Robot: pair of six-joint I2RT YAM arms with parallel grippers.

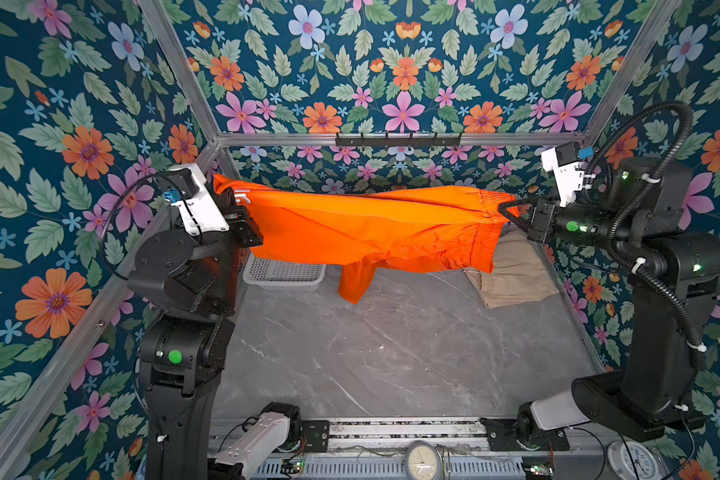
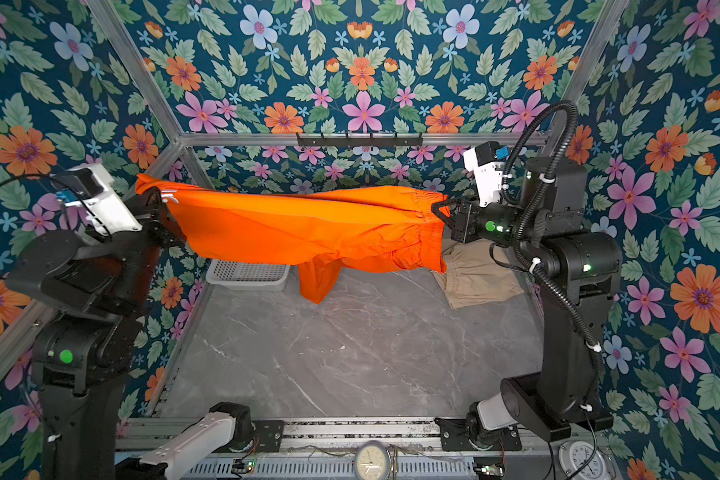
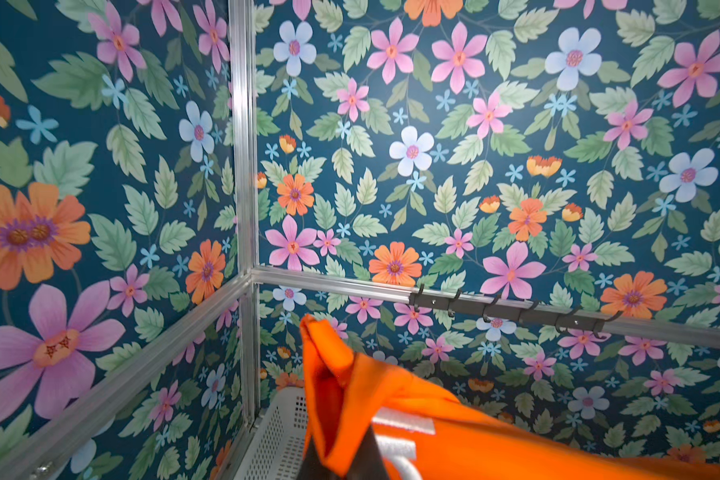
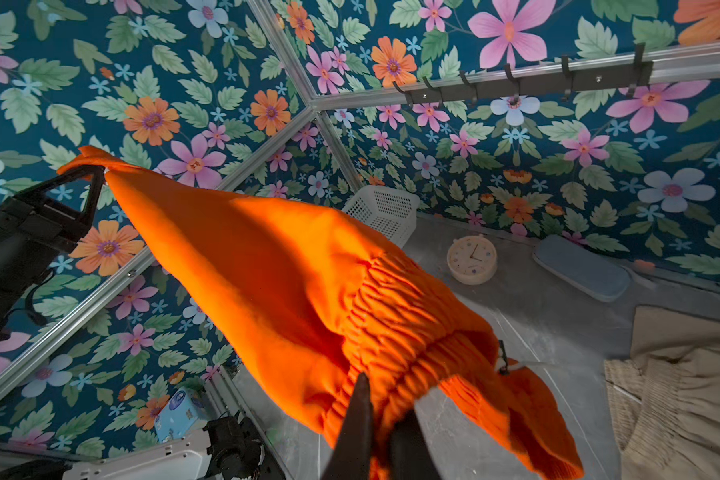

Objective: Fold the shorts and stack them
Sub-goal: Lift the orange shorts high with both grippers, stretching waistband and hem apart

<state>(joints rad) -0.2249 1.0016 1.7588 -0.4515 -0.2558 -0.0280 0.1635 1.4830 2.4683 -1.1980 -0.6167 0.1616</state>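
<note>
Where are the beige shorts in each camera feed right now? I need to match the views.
Both top views: beige shorts lie at the right, partly behind the hanging orange shorts.
Left wrist view: not in it.
Right wrist view: lower right corner.
Shared landmark: the black hook rail, seen in all four views.

white basket (image 1: 285, 286), hook rack (image 1: 398, 140), clock (image 4: 471, 259)

Hanging shorts (image 1: 350, 224) above table (image 1: 391, 353), basket (image 1: 283, 272) behind
</note>
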